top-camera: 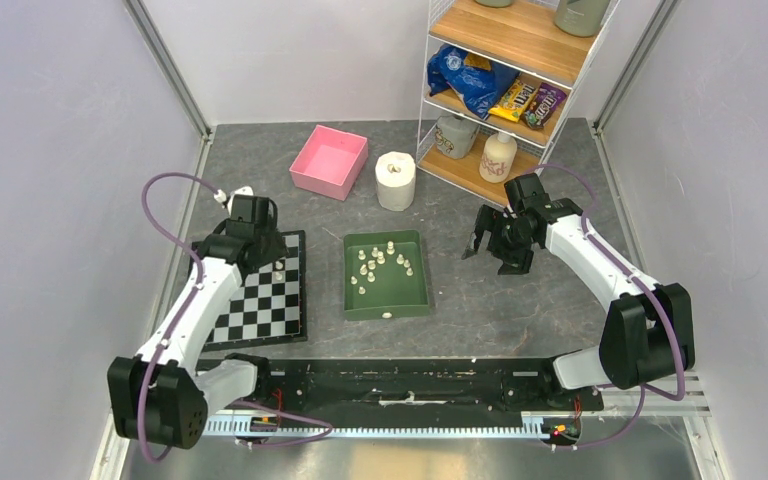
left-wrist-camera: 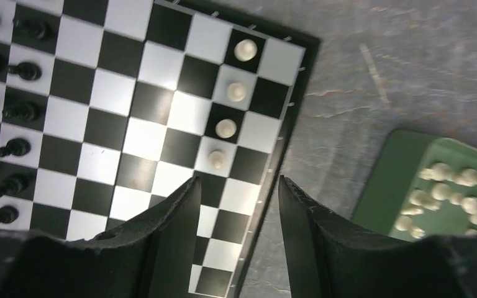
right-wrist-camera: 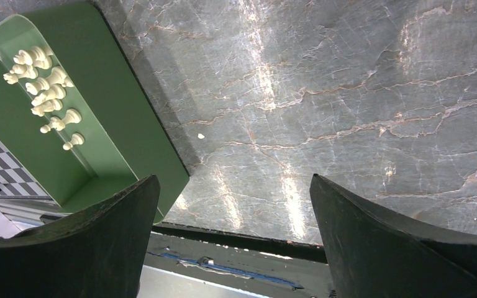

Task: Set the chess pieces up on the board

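The checkered board [top-camera: 260, 310] lies at the left, and my left gripper [top-camera: 260, 245] hovers over its far right part. In the left wrist view several cream-white chess pieces [left-wrist-camera: 226, 128] stand in a line near the right edge of the board [left-wrist-camera: 105, 127], the nearest one [left-wrist-camera: 217, 159] just ahead of my fingertips. Black pieces [left-wrist-camera: 22, 112] line the opposite side. The left gripper [left-wrist-camera: 239, 181] is open with nothing between its fingers. More chess pieces [top-camera: 380, 262] lie in the green tray [top-camera: 390, 310]. My right gripper [top-camera: 490, 245] hangs wide open and empty over bare table, right of the tray [right-wrist-camera: 118, 105].
A pink box [top-camera: 328, 162] and a white paper roll [top-camera: 396, 180] stand behind the tray. A wire shelf [top-camera: 500, 90] with snacks and bottles fills the back right. A small white spot shows at the tray's near rim.
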Available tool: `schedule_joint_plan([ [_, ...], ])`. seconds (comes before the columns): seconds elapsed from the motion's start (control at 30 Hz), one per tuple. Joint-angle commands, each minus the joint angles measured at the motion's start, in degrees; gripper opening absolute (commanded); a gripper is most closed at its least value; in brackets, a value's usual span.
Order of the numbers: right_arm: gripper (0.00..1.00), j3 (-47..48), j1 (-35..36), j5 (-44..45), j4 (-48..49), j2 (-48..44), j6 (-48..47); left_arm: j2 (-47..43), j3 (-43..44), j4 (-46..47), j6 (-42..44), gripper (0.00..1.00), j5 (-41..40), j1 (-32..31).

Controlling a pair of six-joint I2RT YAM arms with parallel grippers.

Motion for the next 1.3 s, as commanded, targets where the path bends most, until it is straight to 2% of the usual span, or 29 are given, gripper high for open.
schedule_joint_plan([
  [0.0,0.99,1.77,0.06,-0.52,1.02,0.10,-0.43,-0.15,6.29,-0.88,2.87,0.56,3.14,-3.55],
  [0.27,0.99,1.32,0.09,-0.38,1.02,-0.50,-0.17,9.57,15.71,1.83,-0.04,0.56,0.96,-23.37],
  [0.43,0.99,1.16,0.07,-0.30,0.98,-0.65,-0.42,17.82,19.83,3.98,-0.22,0.52,2.44,-31.02],
  [0.67,0.99,0.66,0.06,0.00,1.02,-0.57,-0.50,24.49,20.28,2.06,-1.63,0.39,1.85,-33.94],
  [0.97,0.99,0.20,0.09,0.18,0.98,-0.70,-0.65,26.69,18.52,-2.78,-2.08,0.39,-3.40,-33.85],
  [1.27,0.99,-0.12,0.07,0.18,1.02,-0.90,-0.73,28.70,18.27,-4.95,0.64,0.40,-3.53,-33.42],
])
